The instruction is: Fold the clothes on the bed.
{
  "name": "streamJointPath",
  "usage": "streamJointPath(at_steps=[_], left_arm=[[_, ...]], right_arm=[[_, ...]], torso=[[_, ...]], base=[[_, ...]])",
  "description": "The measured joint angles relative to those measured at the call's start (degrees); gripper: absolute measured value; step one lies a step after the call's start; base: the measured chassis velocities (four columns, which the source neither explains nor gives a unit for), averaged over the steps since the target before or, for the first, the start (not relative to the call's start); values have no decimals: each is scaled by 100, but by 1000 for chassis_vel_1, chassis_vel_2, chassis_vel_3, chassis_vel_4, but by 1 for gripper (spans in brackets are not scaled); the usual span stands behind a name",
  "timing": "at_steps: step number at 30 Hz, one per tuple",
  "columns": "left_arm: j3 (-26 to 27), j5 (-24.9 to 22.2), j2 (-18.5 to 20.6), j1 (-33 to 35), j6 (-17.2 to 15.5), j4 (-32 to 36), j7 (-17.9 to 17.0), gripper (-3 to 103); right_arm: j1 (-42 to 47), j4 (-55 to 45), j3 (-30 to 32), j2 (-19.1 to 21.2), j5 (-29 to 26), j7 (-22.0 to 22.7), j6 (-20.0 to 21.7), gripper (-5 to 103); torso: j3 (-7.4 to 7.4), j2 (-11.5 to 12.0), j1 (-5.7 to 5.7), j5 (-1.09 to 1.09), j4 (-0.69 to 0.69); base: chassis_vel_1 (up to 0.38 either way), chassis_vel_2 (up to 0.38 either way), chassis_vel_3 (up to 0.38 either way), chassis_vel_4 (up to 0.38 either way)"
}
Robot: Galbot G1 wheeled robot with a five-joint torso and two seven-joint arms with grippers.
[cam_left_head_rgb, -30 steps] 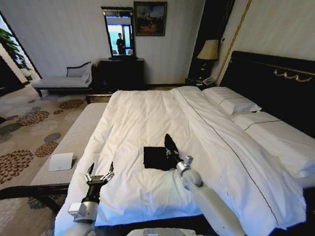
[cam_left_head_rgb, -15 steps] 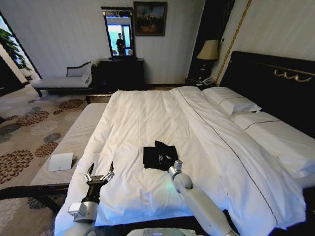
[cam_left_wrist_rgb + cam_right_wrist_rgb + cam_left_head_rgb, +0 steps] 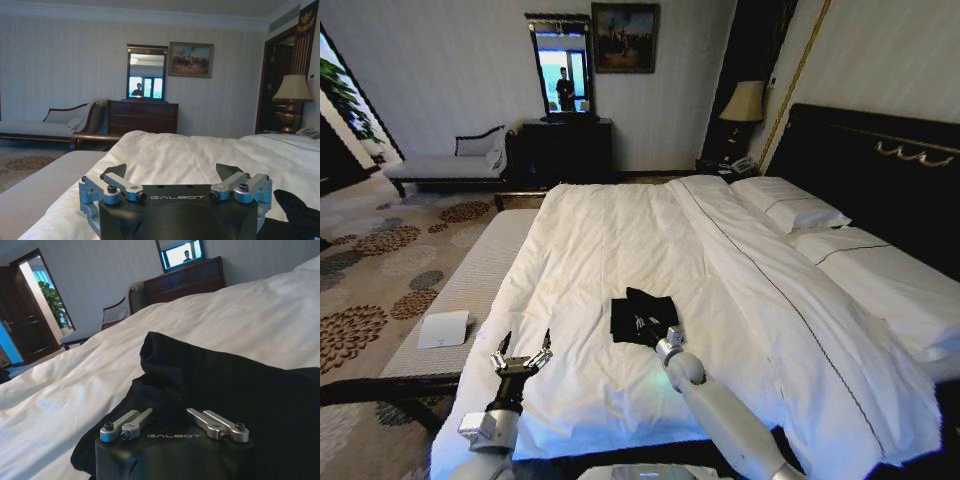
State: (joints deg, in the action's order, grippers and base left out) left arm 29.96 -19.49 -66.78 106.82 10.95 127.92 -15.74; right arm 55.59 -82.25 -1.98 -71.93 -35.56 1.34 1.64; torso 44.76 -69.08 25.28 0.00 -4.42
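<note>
Your right end effector (image 3: 653,330), gripping the black cotton T-shirt (image 3: 640,315) at frame centre on the white-duveted bed (image 3: 600,240), holds fabric for folding; your left end effector (image 3: 523,354) waits open, lower left.

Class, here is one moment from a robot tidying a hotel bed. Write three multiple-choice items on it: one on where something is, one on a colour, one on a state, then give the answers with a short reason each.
1. Where does the T-shirt lie?
A. on the pillows
B. on the white duvet near the foot of the bed
C. on the carpet

2. What colour is the T-shirt?
A. black
B. white
C. red

3. How is the left hand?
A. shut on the T-shirt
B. shut on a pillow
C. open, holding nothing

Answers:
1 B: the head view shows it bunched on the duvet, well short of the pillows.
2 A: it is dark against the white bedding, with the right hand at its near edge.
3 C: its fingers stand spread over the bed's near corner, apart from the T-shirt.
</note>
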Motion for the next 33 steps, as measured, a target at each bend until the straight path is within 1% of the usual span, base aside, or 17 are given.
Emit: streamJointPath(at_steps=[2, 4, 7, 8, 11, 13, 17, 18, 19, 21, 23, 24, 25, 27, 28, 30, 33], left_arm=[[0, 0, 0, 0, 0, 0, 0, 100], [0, 0, 0, 0, 0, 0, 0, 100], [0, 0, 0, 0, 0, 0, 0, 100], [0, 0, 0, 0, 0, 0, 0, 100], [0, 0, 0, 0, 0, 0, 0, 100], [0, 0, 0, 0, 0, 0, 0, 100], [0, 0, 0, -1, 0, 0, 0, 100], [0, 0, 0, -1, 0, 0, 0, 100], [0, 0, 0, 0, 0, 0, 0, 100], [0, 0, 0, 0, 0, 0, 0, 100], [0, 0, 0, 0, 0, 0, 0, 100], [0, 0, 0, 0, 0, 0, 0, 100], [0, 0, 0, -1, 0, 0, 0, 100], [0, 0, 0, -1, 0, 0, 0, 100], [0, 0, 0, -1, 0, 0, 0, 100], [0, 0, 0, -1, 0, 1, 0, 100], [0, 0, 0, 0, 1, 0, 0, 100]], right_arm=[[24, -37, 3, 2, -46, -27, 21, 18], [41, -94, 6, 8, -70, -31, 29, 18], [140, -378, 7, 71, -66, -59, 29, 35], [140, -378, 7, 71, -66, -59, 29, 35], [345, -892, -25, 191, 61, -98, 26, 51], [394, -1000, -25, 216, 103, -123, 22, 51], [528, -1519, 127, 308, 180, -222, -57, 73], [528, -1519, 127, 308, 180, -222, -57, 73], [457, -1444, 161, 271, 197, -167, -160, 73], [223, -1023, 181, 133, 348, -20, -371, 84], [-129, -325, 177, -79, 697, 60, -655, 94], [-129, -325, 177, -79, 697, 60, -655, 94], [-313, 21, 172, -187, 895, 78, -812, 98], [-684, 776, 141, -403, 1381, 83, -1084, 99], [-684, 776, 141, -403, 1381, 83, -1084, 99], [-1019, 1378, 124, -585, 1746, 83, -1251, 100], [-1305, 1944, 111, -741, 2114, 79, -1391, 100]], torso=[[0, 0, 0, 0, 0], [0, 0, 0, 0, 0], [0, 0, 0, 0, 0], [0, 0, 0, 0, 0], [0, 0, 0, 0, 0], [0, 0, 0, 0, 0], [-1, -1, 0, -1, -1], [-1, -1, 0, -1, -1], [-1, 0, -1, 0, -1], [0, -1, -1, 0, -1], [0, 0, 0, 0, 0], [0, 0, 0, 0, 0], [0, 0, 0, 0, 1], [1, 0, 0, 1, 1], [1, 0, 0, 1, 1], [0, 0, 0, 0, 1], [0, 0, 0, 0, 0]], base=[[0, 0, 0, 0], [0, 0, 0, 0], [0, 0, 0, 0], [0, 0, 0, 0], [0, 0, 0, 0], [0, 0, 0, 0], [0, 0, 0, 0], [0, 0, 0, 0], [0, 0, 0, 0], [0, 0, 0, 0], [0, 0, 0, 0], [0, 0, 0, 0], [0, 0, 0, 0], [0, 0, 0, 0], [0, 0, 0, 0], [0, 0, 0, 0], [0, 0, 0, 0]])
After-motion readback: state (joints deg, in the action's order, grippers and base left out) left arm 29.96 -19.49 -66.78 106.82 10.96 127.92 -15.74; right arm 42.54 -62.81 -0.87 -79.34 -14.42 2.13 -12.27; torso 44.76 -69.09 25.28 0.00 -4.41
